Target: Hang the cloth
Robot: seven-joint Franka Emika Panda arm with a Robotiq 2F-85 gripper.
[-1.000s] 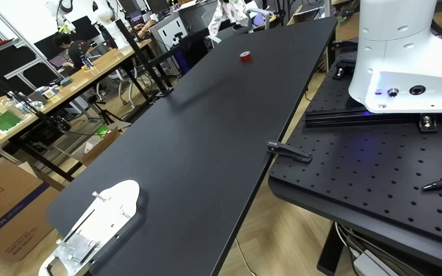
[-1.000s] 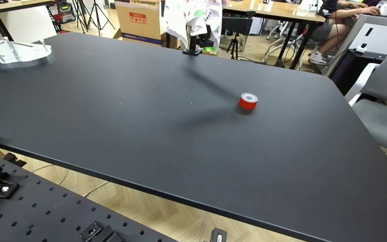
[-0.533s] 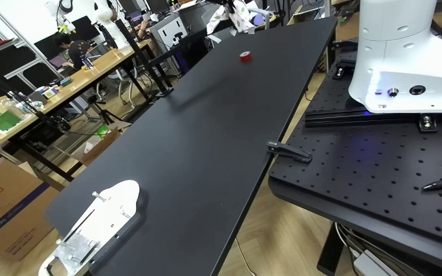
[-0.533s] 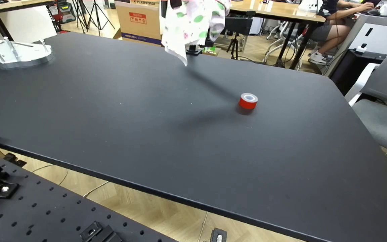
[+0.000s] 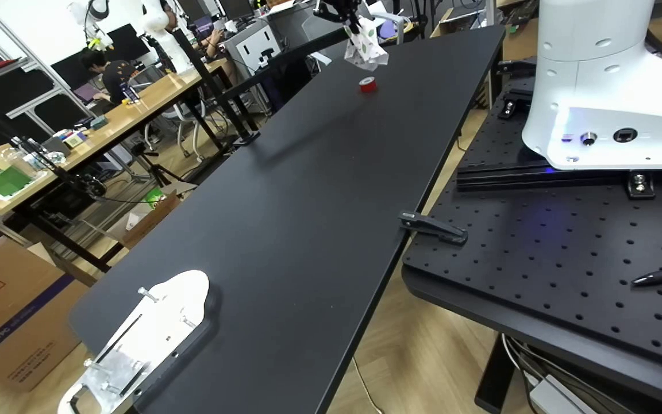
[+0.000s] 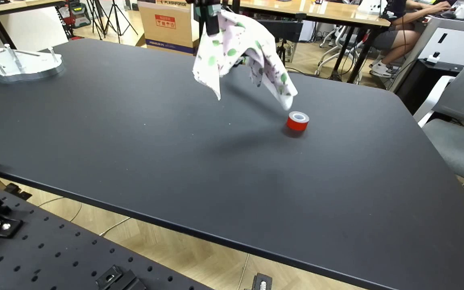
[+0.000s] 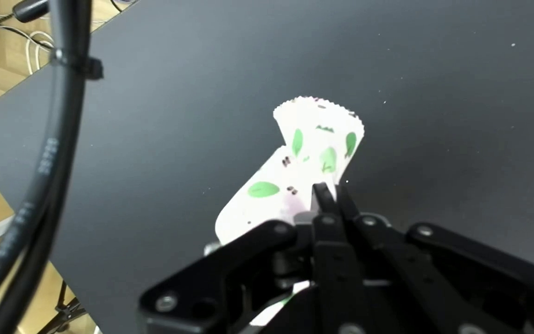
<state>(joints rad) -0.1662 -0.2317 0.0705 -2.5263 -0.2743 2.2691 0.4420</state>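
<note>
The cloth is white with green leaves and small pink and dark prints. It hangs crumpled over the far part of the black table in both exterior views. My gripper is shut on the cloth in the wrist view, with a fold between the fingertips. The gripper also shows above the cloth in both exterior views. A black stand with a side bar is fixed at the table edge. In an exterior view the cloth hides most of the stand.
A red tape roll lies on the table, just below a hanging cloth corner. A white metal plate with pegs lies at one table end. Black cables hang beside the wrist.
The gripper and cloth have moved down and away from the stand, over the table. The cloth now hangs lower, near the tape roll, and the gripper has come into the exterior views.
</note>
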